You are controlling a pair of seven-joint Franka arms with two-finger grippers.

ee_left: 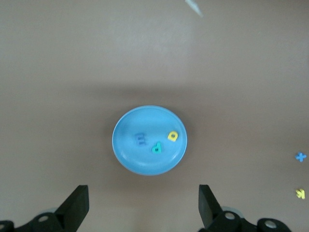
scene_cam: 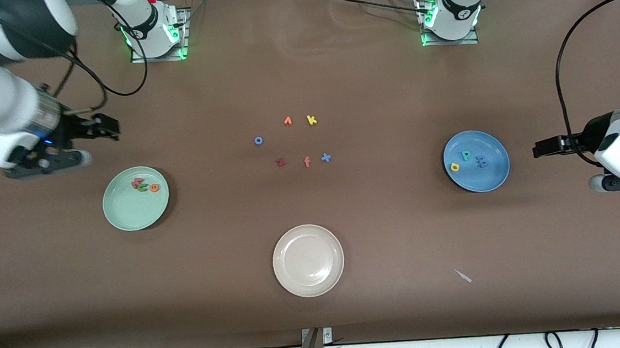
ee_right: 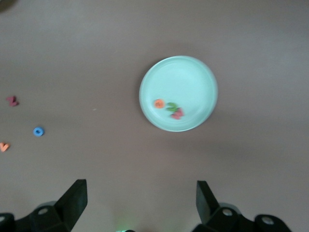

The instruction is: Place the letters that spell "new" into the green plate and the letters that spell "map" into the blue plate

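The green plate (scene_cam: 130,213) (ee_right: 183,77) lies toward the right arm's end of the table. In it are the salmon-red "w" (scene_cam: 137,183) (ee_right: 177,114), the green "n" (scene_cam: 144,187) (ee_right: 171,107) and the orange "e" (scene_cam: 154,187) (ee_right: 159,103). Toward the left arm's end, the blue plate (scene_cam: 487,179) (ee_left: 125,154) holds the yellow "a" (scene_cam: 455,167) (ee_left: 173,136), teal "p" (scene_cam: 467,155) (ee_left: 158,147) and blue "m" (scene_cam: 481,161) (ee_left: 141,139). My right gripper (scene_cam: 110,130) (ee_right: 140,203) hangs open and empty over bare table beside the green plate. My left gripper (scene_cam: 543,150) (ee_left: 144,208) is open and empty over bare table beside the blue plate.
A cream-white plate (scene_cam: 280,254) sits nearest the front camera. Loose letters lie mid-table: an orange pointed one (scene_cam: 287,121), yellow "k" (scene_cam: 312,120), blue ring (scene_cam: 258,140), dark red letter (scene_cam: 281,162), salmon "f" (scene_cam: 307,162), blue "x" (scene_cam: 326,158). A white scrap (scene_cam: 463,276) lies near the front edge.
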